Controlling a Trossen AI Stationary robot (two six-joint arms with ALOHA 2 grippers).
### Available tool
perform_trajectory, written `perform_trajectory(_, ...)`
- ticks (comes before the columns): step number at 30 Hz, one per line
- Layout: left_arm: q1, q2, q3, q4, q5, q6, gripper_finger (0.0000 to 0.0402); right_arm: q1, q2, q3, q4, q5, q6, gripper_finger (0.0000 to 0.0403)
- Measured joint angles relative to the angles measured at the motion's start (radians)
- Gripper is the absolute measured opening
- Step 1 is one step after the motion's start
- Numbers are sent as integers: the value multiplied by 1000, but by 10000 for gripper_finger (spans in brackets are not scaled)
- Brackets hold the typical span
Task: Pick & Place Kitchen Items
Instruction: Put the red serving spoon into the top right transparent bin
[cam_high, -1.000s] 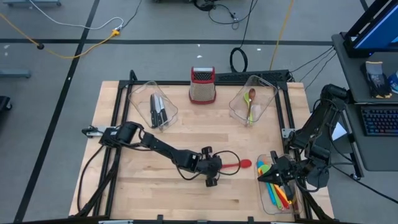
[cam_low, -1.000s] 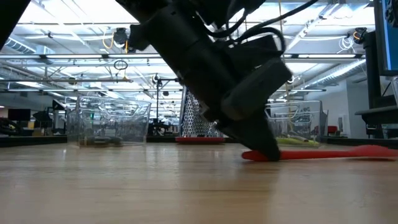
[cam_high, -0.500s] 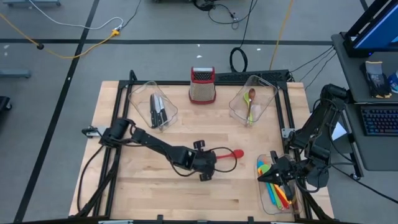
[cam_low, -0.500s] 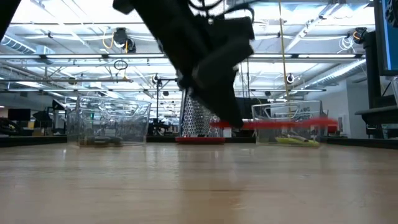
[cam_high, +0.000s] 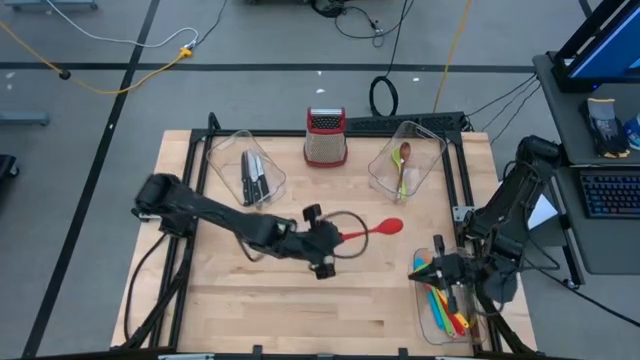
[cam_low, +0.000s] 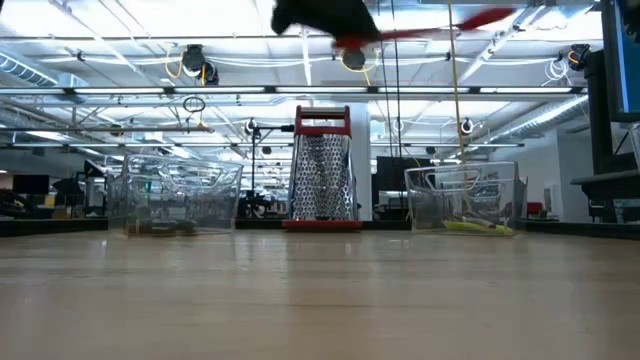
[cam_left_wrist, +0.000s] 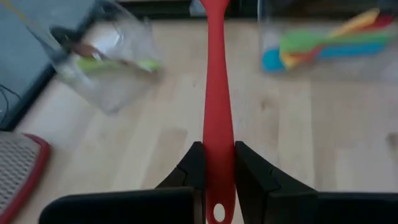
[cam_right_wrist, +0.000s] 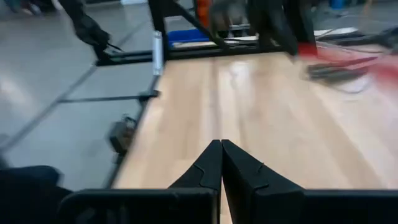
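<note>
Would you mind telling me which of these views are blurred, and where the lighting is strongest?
Left wrist view: the red spoon in the left gripper is sharp, the bins behind smeared. Right wrist view: the far table end is streaked. Low view: bright ceiling lights; the spoon is a blurred streak at the top.

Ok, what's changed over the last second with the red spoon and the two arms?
The left gripper, shut on the red spoon, has lifted it off the table and carried it toward the bin with spoons. The right gripper stays shut over the spatula bin, shifted only slightly. Grater and knife bin are unchanged.
</note>
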Motion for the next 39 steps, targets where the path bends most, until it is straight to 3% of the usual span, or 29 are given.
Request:
perform_trajectory(5, 8, -119, 1, 21, 46, 2, 39, -68, 1, -126, 177, 58, -118, 4)
perform_trajectory(9, 8, -177, 1, 99, 158, 7, 39, -179, 1, -277, 564, 58, -336, 4)
perform_trajectory(14, 9, -189, 2, 200, 324, -9, 39, -351, 1, -464, 1159, -206, -600, 4)
perform_trajectory(17, 9, -190, 2, 248, 390, -32, 39, -446, 1, -514, 1364, -423, -679, 10)
perform_trajectory(21, 11, -182, 2, 307, 442, -42, 39, -533, 11, -488, 1389, -638, -744, 38)
perform_trajectory(25, 18, -168, 3, 392, 497, -62, 39, -578, 68, -401, 1351, -712, -825, 86)
perform_trajectory(33, 24, -107, 2, 461, 551, -81, 39, -609, 222, -240, 1347, -745, -930, 196)
perform_trajectory(39, 35, -74, 3, 499, 583, -87, 39, -609, 299, -172, 1347, -745, -932, 244)
